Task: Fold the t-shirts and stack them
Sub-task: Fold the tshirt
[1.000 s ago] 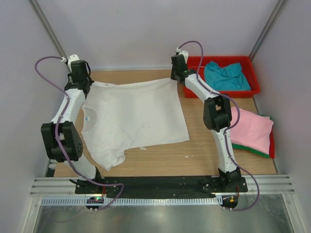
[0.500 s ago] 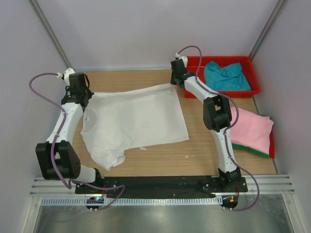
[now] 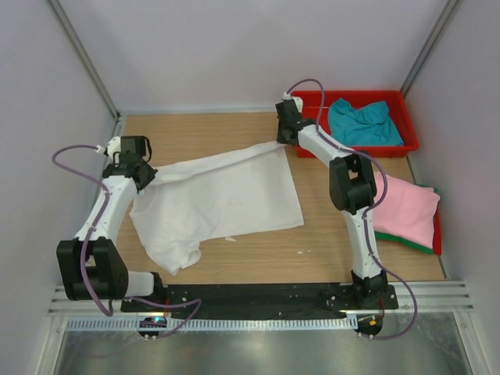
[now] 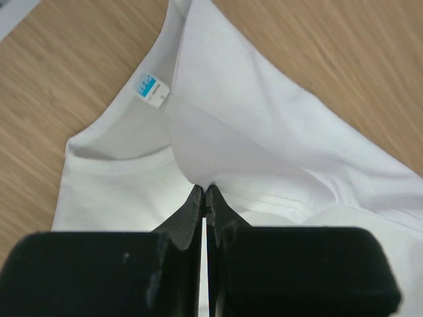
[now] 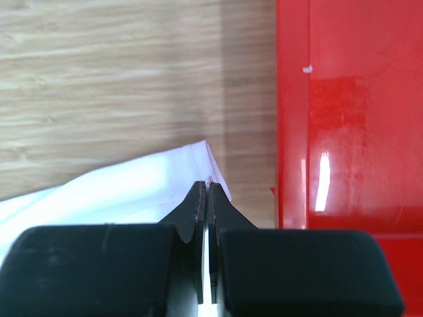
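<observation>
The white t-shirt [image 3: 219, 195] is spread over the middle of the wooden table [image 3: 328, 242] in the top view. Its upper edge is raised and drawn into a slanting line between the two grippers, while the lower part lies flat on the wood with one sleeve turned toward the bottom of the frame.

At the left of the frame, the left gripper [image 3: 143, 173] is clamped on a pinch of the white cloth. In the left wrist view its fingers [image 4: 188, 214] are seen pressed together with a fold of fabric rising from between them, and a small blue-and-white label [image 4: 152, 90] is visible at the collar in the upper left.

The right gripper [image 3: 283, 139] is held at upper centre, just left of the red tray [image 3: 408, 125]. It too is closed on the shirt: in the right wrist view a corner of the hem is caught between its fingers [image 5: 228, 218], and the tray's red wall fills the right of that frame.

A teal t-shirt [image 3: 363, 123] lies crumpled in the tray at upper right. At the right edge a folded pink t-shirt [image 3: 402, 209] rests on a green t-shirt [image 3: 406, 244], of which only a strip along the lower edge can be seen.
</observation>
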Available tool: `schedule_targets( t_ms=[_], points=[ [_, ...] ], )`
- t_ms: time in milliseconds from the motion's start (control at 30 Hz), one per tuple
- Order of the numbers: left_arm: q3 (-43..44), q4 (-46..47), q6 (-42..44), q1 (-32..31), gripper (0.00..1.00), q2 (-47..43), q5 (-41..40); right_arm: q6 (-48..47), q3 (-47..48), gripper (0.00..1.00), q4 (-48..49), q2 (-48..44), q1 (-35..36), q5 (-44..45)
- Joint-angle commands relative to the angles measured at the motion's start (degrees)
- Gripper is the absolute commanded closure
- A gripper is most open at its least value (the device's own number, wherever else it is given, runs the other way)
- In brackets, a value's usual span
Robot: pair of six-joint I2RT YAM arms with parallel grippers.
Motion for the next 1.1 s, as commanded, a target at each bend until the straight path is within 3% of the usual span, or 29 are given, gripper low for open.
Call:
schedule_targets(
  t_ms=[0, 433, 1067],
  points=[
    [-1.20, -5.43, -6.57, -1.14, 1.00, -2.65, -5.08, -1.18, -1.28, 0.99, -0.08, -5.54, -0.13, -0.04],
    [-8.05, -6.93, -10.37, -1.06, 1.00, -5.29, -5.98, -4.61, -0.84, 0.99, -2.98, -5.10, 0.04, -2.85],
    [-5.86, -5.35, -6.68, -1.06, 1.00, -1.96, -8.44, -4.52, -5.76, 0.99, -4.03, -7.65, 0.57, -4.51]
  ],
)
